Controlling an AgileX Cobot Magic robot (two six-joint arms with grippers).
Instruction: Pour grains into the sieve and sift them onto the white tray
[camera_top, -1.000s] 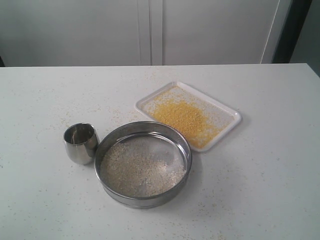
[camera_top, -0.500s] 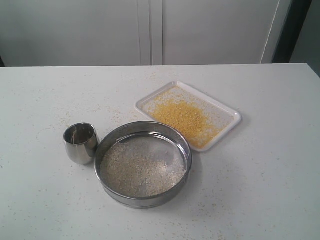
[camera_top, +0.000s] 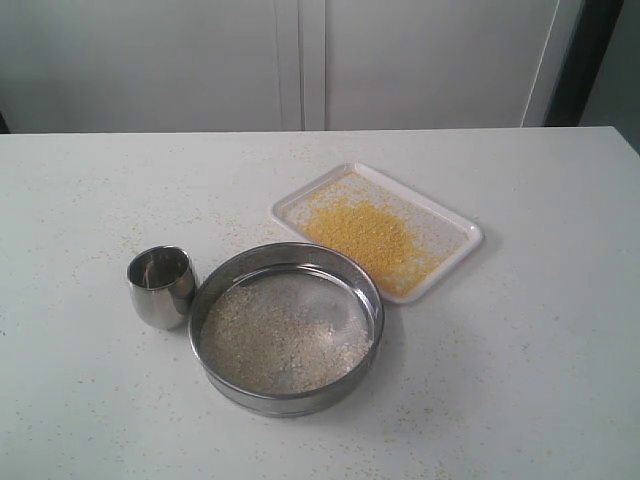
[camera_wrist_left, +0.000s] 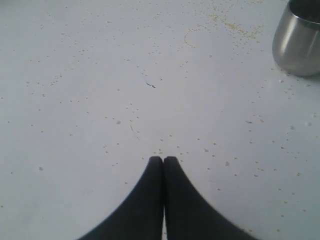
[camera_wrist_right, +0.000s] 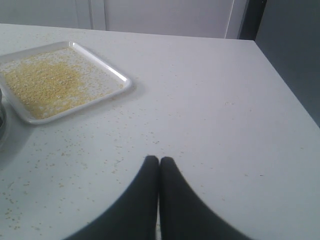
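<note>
The steel sieve (camera_top: 286, 326) rests on the table at front centre, with pale beige coarse grains (camera_top: 280, 340) spread over its mesh. Behind it to the right lies the white tray (camera_top: 458, 225), with yellow-golden grains (camera_top: 365, 235) heaped on it; the right wrist view also shows this tray (camera_wrist_right: 112, 72) and its grains (camera_wrist_right: 45, 82). Neither arm appears in the exterior view. My left gripper (camera_wrist_left: 163, 159) is shut and empty above bare table. My right gripper (camera_wrist_right: 159, 159) is shut and empty too, off to the side of the tray.
A small steel cup (camera_top: 161, 286) stands upright just left of the sieve, and the left wrist view catches it (camera_wrist_left: 299, 42) at the picture's edge. Stray specks dot the white table (camera_top: 530, 350). The table's right edge (camera_wrist_right: 285, 80) drops off beside my right gripper.
</note>
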